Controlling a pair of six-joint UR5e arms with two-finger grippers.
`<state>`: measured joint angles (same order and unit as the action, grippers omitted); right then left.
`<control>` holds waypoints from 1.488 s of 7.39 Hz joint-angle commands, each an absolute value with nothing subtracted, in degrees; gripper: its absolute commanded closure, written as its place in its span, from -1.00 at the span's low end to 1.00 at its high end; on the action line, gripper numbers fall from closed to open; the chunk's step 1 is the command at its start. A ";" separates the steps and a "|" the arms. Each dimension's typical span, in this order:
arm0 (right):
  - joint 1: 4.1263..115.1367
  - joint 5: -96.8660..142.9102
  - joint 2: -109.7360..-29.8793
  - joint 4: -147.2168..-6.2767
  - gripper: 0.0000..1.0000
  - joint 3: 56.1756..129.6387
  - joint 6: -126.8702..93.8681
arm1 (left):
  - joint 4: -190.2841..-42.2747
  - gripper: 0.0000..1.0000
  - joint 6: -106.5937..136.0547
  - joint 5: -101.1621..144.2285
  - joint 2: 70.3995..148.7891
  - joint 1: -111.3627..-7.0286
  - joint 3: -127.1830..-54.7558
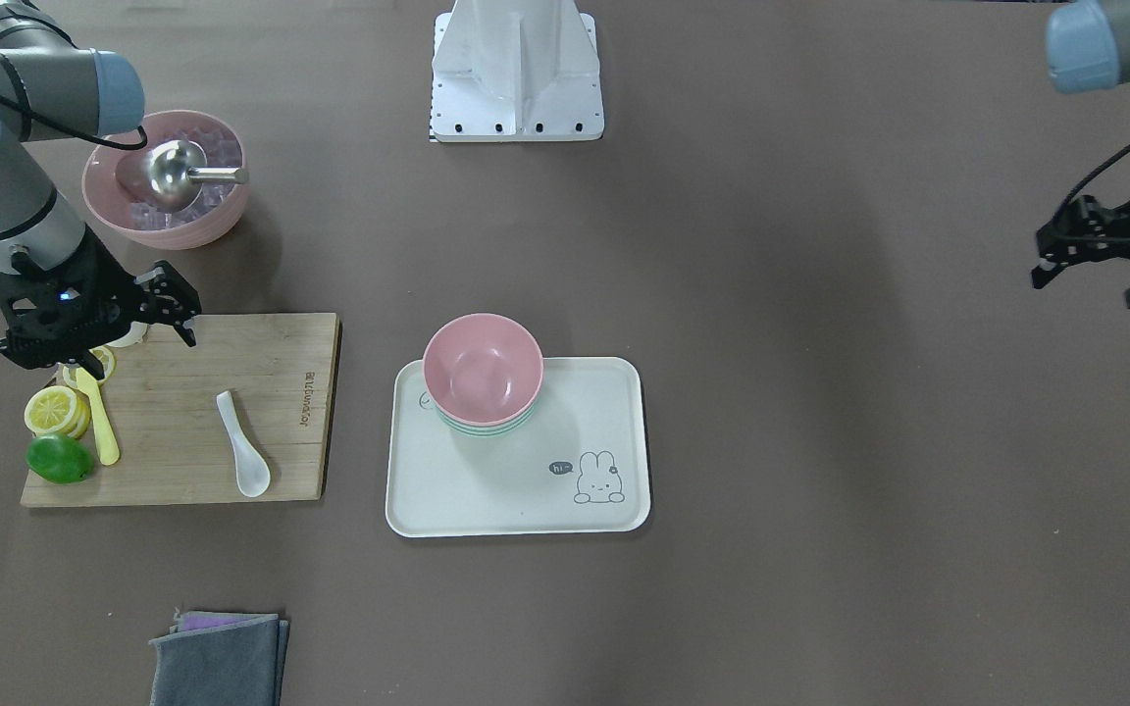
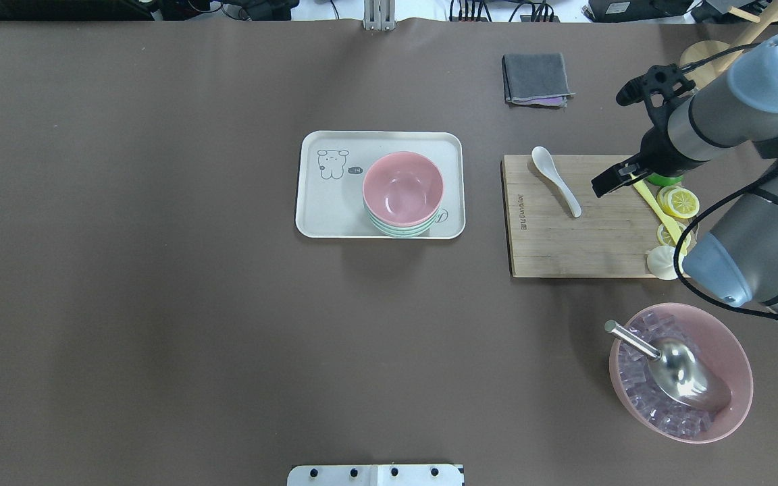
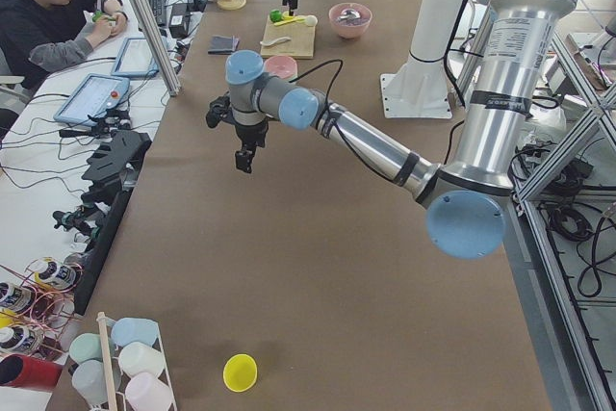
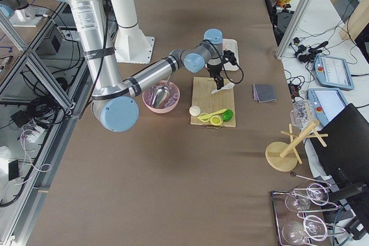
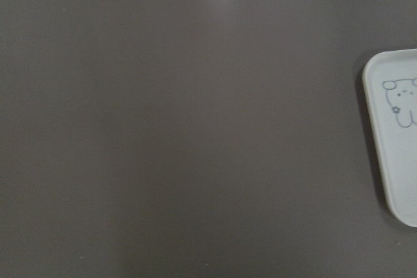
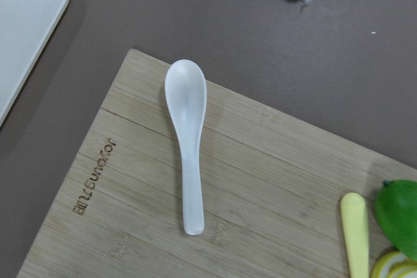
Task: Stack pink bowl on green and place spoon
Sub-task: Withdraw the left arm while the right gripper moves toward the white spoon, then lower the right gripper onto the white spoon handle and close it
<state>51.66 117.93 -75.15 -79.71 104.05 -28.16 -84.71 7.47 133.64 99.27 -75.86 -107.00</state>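
With the pink bowl (image 2: 402, 185) already nested in the green bowl (image 2: 397, 231), the spoon step is judged in hand: the spoon (image 6: 186, 141), lying just ahead of the empty, spread right claw (image 1: 173, 312), must be straddled and gripped.

**Colours on the worktable**

We note a pink bowl (image 1: 483, 365) above a mint-green bowl (image 1: 487, 428) on a cream tray (image 1: 487, 490) printed with a grey outline rabbit (image 1: 599, 479); a white spoon (image 1: 243, 449) on a pale wood-grain board (image 1: 173, 412); yellow lemon slices (image 1: 55, 410), a green lime (image 1: 60, 459), grey cloths (image 1: 217, 667), and a brown tabletop (image 1: 820, 441).
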 commanded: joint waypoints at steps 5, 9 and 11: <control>48.25 117.07 -68.20 -79.63 -0.72 92.99 -27.07 | -85.17 -0.97 -12.30 135.79 93.16 -85.87 -100.28; 48.25 117.25 -67.06 -72.35 -0.37 86.06 -27.68 | -85.17 -0.97 -12.22 135.79 93.16 -85.87 -100.11; 48.25 117.51 -65.93 -72.42 -0.25 86.04 -27.86 | -85.17 -0.97 -12.22 135.79 93.16 -85.78 -100.02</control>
<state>48.25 117.34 -66.63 -72.72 86.35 -27.74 -85.17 -12.23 135.79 93.15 -85.86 -100.05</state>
